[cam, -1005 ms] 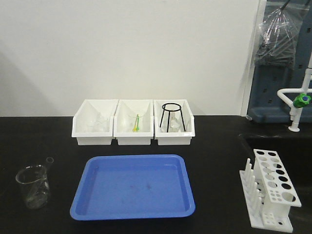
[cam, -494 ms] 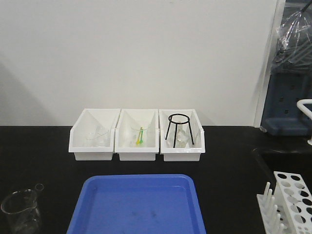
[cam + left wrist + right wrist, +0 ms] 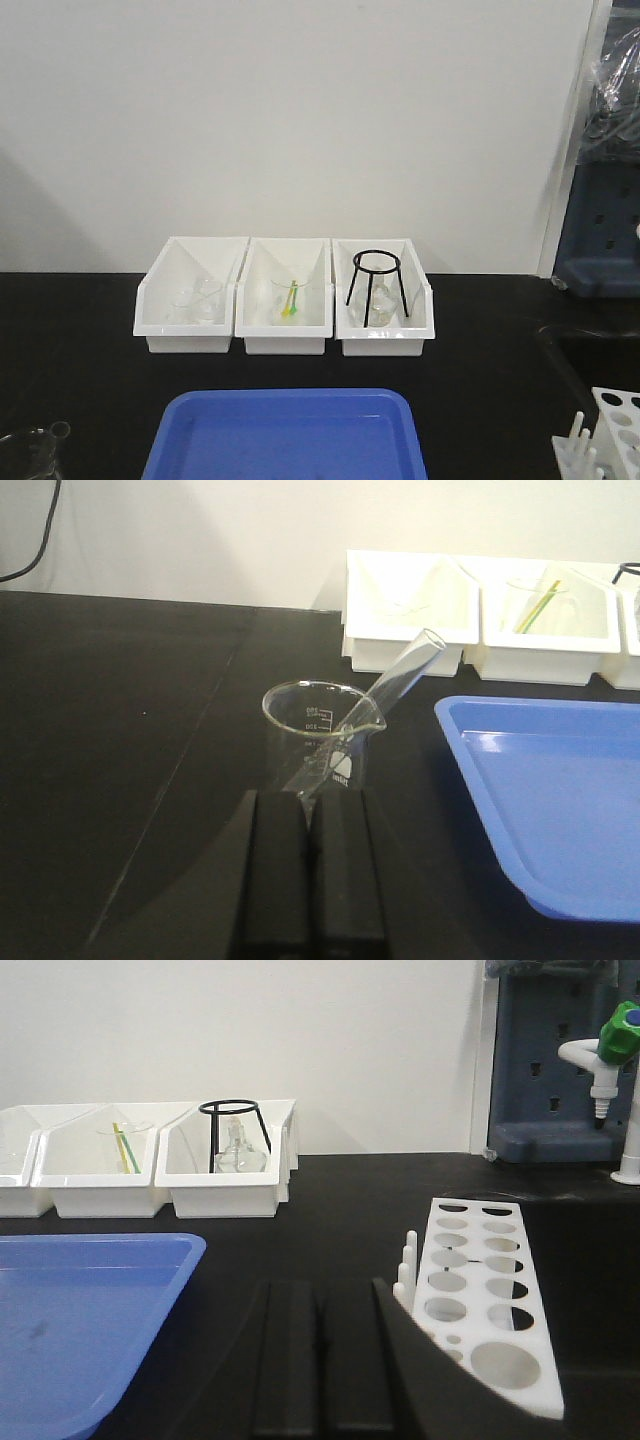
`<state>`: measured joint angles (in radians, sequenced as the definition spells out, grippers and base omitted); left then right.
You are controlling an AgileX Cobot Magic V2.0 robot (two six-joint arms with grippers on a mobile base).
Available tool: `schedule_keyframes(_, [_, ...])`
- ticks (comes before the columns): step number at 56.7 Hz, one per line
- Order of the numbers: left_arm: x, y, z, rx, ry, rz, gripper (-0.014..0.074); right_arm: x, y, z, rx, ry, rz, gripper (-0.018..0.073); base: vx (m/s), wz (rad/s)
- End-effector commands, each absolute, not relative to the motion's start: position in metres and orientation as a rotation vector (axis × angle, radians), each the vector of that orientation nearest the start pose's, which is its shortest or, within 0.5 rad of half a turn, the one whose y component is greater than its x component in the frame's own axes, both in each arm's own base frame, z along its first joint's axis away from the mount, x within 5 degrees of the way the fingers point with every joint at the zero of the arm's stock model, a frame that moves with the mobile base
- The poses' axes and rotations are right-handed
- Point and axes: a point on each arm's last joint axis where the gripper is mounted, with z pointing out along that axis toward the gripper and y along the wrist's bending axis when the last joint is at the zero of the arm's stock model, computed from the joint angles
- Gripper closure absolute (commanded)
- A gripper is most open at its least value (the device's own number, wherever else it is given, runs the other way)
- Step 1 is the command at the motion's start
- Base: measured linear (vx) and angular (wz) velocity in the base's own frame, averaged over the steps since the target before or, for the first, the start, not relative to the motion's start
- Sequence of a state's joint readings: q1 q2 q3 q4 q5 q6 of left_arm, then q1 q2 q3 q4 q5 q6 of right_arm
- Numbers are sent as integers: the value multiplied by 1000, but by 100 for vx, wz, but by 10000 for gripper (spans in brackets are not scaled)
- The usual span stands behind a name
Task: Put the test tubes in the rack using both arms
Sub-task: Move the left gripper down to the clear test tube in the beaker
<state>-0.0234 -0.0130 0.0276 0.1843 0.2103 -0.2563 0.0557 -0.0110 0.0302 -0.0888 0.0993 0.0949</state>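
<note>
Black bench [image 3: 350, 1210]: rack [image 3: 485, 1290] just right of closed right jaws; left jaws closed.

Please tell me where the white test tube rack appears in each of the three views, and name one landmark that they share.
Front-facing view: the test tube rack is in the bottom right corner, cut off by the frame edges.
Left wrist view: not in it.
Right wrist view: right of centre, in the lower half, with its holes facing up.
Shared landmark: the blue tray, which shows in all three views.

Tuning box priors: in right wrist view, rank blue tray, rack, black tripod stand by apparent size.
1. blue tray (cropped by frame)
2. rack
3. black tripod stand (farther back, so true size unsure)
</note>
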Motion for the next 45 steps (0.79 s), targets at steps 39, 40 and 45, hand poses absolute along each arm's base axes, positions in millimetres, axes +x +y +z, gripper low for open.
schedule_keyframes(39, [55, 1, 202, -64, 1593, -63, 601, 57, 3, 198, -40, 1525, 31, 568, 6, 1])
schedule_keyframes(40, [55, 1, 202, -64, 1593, -63, 601, 57, 3, 198, -41, 1525, 30, 568, 0, 0])
schedule_keyframes(45, [55, 1, 203, -64, 1592, -63, 601, 56, 3, 198, -42, 1521, 29, 568, 0, 0])
